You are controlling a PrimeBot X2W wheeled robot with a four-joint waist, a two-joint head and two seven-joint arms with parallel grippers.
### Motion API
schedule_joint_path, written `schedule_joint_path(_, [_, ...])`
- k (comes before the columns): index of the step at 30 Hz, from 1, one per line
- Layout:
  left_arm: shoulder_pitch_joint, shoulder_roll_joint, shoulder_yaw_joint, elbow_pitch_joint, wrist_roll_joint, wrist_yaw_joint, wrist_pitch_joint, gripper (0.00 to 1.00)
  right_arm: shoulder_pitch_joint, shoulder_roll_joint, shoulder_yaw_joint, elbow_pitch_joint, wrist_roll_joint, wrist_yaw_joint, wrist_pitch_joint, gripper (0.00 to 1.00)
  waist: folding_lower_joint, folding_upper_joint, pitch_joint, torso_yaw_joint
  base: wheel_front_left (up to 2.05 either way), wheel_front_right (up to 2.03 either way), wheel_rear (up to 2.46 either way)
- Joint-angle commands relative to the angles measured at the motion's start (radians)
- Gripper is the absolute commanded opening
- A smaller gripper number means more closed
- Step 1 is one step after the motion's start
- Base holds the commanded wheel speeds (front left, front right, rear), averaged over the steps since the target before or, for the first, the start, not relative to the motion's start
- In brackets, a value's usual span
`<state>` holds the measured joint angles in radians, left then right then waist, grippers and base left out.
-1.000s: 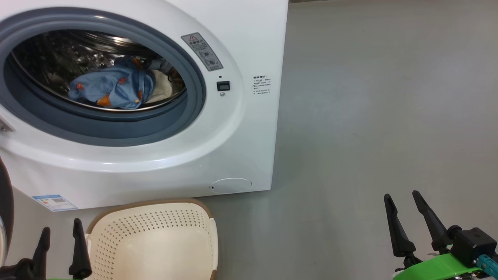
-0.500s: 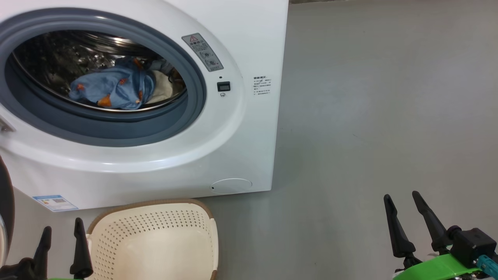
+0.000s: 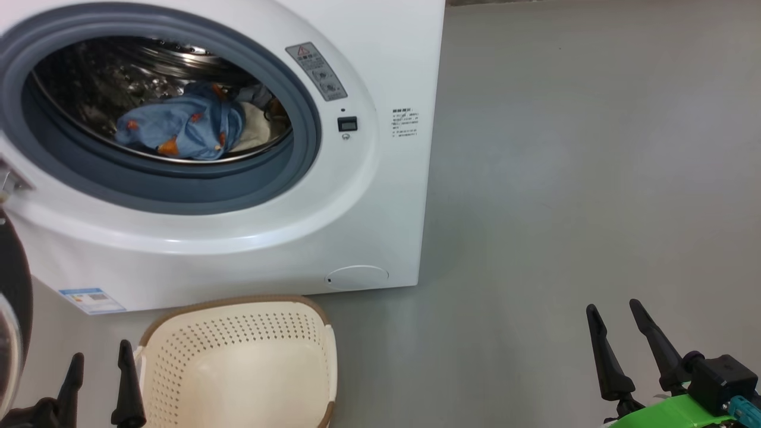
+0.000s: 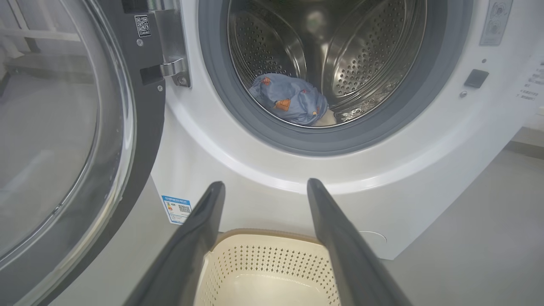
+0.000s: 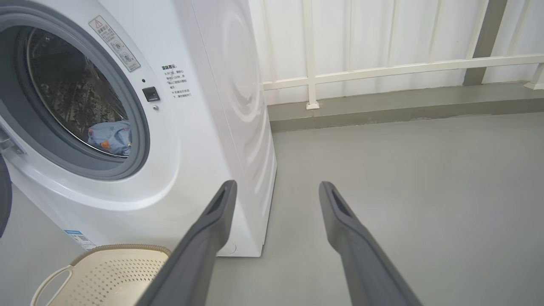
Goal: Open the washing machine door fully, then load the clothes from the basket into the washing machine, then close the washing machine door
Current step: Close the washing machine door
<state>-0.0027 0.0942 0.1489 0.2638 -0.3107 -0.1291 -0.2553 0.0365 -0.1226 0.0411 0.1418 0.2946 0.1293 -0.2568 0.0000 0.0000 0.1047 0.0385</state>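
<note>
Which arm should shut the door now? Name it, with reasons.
Left, most likely. The clothes lie in the drum and the basket is empty. The door hangs open at the left, beside the open left gripper; the right gripper sits beyond the washing machine's far side.

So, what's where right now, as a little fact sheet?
Machine: big white front-loading washing machine, round black-rimmed glass door swung open to its left
Steel drum: holds light blue printed garment and cream garment
Basket: cream perforated plastic basket on the grey floor in front, nothing seen inside
Left gripper: open, holding nothing, beside the basket
Right gripper: open, holding nothing, over the floor
</note>
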Motion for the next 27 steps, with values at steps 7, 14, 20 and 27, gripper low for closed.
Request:
schedule_joint_path(7, [-0.006, 0.031, 0.011, -0.032, -0.01, -0.002, -0.006, 1.0, 0.001, -0.014, 0.025, -0.028, 0.004, 0.001, -0.005, 1.0, 0.0, 0.0, 0.002, 0.006, -1.33, 1.33, 0.0])
schedule_joint_path(14, [-0.005, 0.033, 0.0, -0.036, -0.012, -0.002, -0.006, 1.0, 0.001, -0.014, 0.023, -0.026, 0.004, 0.001, -0.005, 1.0, 0.0, 0.0, 0.001, 0.015, -0.49, 0.49, 0.0])
schedule_joint_path(20, [-0.006, 0.033, -0.008, -0.048, -0.014, -0.002, -0.006, 1.0, 0.0, -0.016, 0.028, -0.028, 0.001, 0.001, -0.005, 1.0, 0.0, 0.0, -0.001, 0.036, 0.0, 0.0, 0.0])
schedule_joint_path(27, [-0.003, 0.018, 0.003, -0.062, -0.024, -0.002, -0.006, 1.0, -0.003, -0.021, 0.049, -0.033, 0.002, 0.001, -0.005, 1.0, 0.0, 0.0, -0.003, 0.1, 0.0, 0.0, 0.0])
